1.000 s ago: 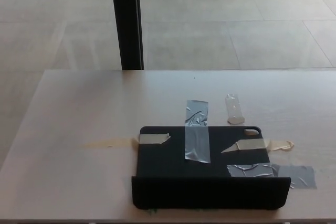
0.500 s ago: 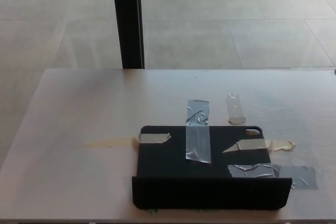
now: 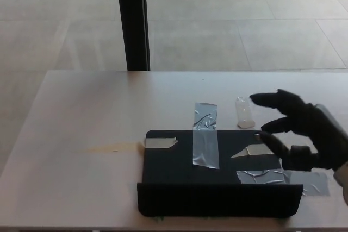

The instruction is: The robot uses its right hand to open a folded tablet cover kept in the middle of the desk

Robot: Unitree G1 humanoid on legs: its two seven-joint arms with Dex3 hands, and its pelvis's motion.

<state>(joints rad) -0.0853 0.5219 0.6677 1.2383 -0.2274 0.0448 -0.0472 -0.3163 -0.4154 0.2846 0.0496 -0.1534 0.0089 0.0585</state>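
My right hand (image 3: 300, 134) has just come into view from the right, fingers spread and holding nothing, above the right end of the taped-down tablet cover (image 3: 215, 175) lying mid-bench (image 3: 81, 112), so I judge the opening reach is only beginning.

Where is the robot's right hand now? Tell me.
In the head view, the right hand has its fingers spread open over the right end of the black tablet cover, just right of the clear strip of tape on the desk.
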